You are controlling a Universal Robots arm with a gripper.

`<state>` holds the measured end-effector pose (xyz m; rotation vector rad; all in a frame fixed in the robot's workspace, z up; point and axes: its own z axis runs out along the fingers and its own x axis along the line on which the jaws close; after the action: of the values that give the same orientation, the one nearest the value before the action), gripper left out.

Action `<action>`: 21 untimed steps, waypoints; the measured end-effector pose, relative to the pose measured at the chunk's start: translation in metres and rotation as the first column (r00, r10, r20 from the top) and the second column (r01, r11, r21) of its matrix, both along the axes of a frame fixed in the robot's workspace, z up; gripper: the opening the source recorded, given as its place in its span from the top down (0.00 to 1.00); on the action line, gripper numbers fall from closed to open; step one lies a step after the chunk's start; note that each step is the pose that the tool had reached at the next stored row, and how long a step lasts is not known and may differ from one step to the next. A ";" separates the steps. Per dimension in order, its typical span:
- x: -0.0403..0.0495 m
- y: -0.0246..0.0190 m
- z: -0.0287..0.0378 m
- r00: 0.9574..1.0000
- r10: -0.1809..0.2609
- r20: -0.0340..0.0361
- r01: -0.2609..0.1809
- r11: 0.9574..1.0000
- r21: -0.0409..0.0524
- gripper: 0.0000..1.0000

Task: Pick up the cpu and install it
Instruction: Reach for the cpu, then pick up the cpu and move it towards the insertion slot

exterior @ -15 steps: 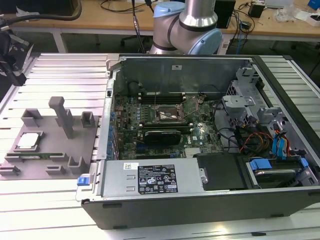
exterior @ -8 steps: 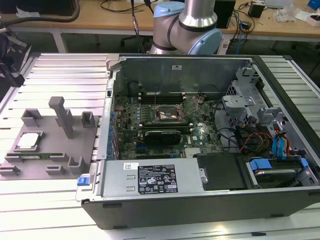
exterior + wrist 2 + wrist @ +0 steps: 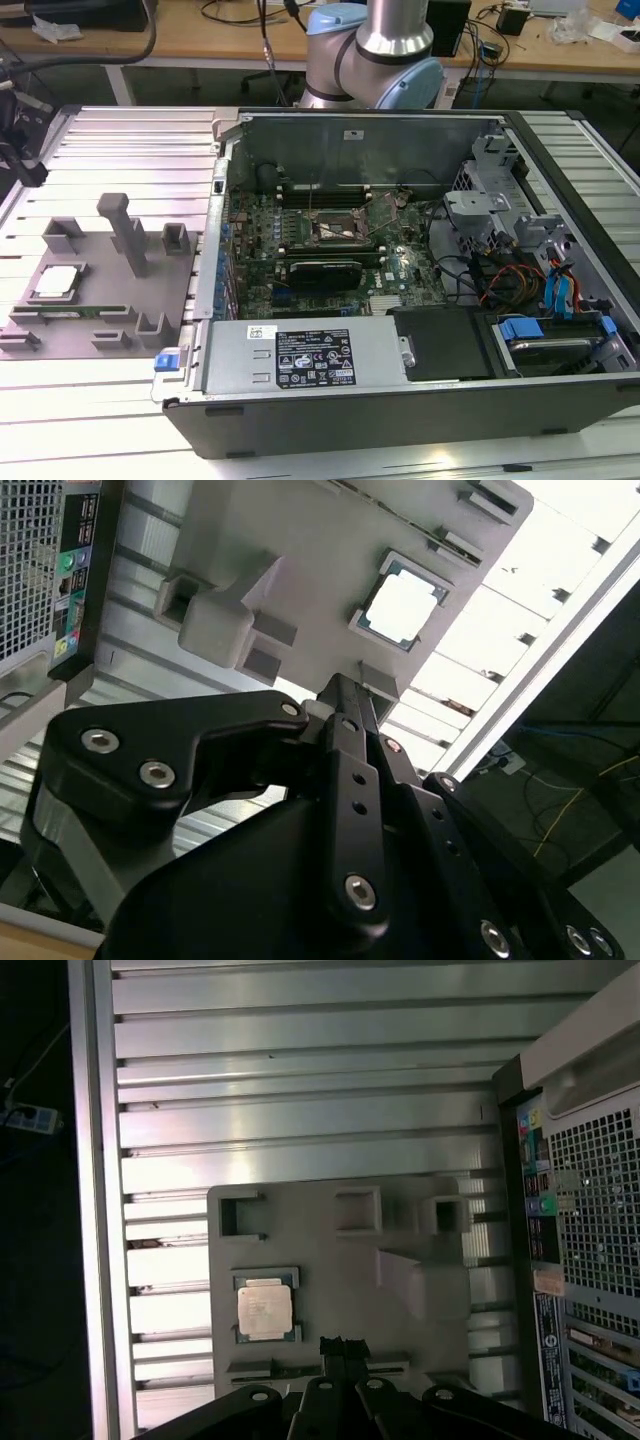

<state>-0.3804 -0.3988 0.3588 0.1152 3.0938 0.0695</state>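
Cpu, a small flat square chip with a shiny silver-white metal top (image 3: 57,281), lies untouched in its recess on the grey moulded holder tray (image 3: 95,250) at the exterior view's left, outside the computer. In both wrist views the black two-fingered gripper (image 3: 345,1345) (image 3: 345,692) hangs above that tray, apart from the chip, its jaws drawn together with nothing between them. Farther off, the square black socket frame (image 3: 335,232) inside the open black computer case (image 3: 400,415) looks unfilled, so I judge that grasping, carrying and installing are all left to do.
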 end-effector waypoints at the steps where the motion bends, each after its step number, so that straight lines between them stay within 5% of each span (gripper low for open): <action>1: -0.0008 0.0000 -0.0021 1.000 0.000 0.000 0.000 1.000 0.000 0.89; 11: -0.0068 0.0000 -0.0257 1.000 0.000 0.000 0.000 1.000 0.000 0.89; 21: -0.0072 0.0000 -0.0290 1.000 0.000 0.000 0.000 1.000 0.000 0.89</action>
<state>-0.3876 -0.3989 0.3298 0.1152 3.0937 0.0695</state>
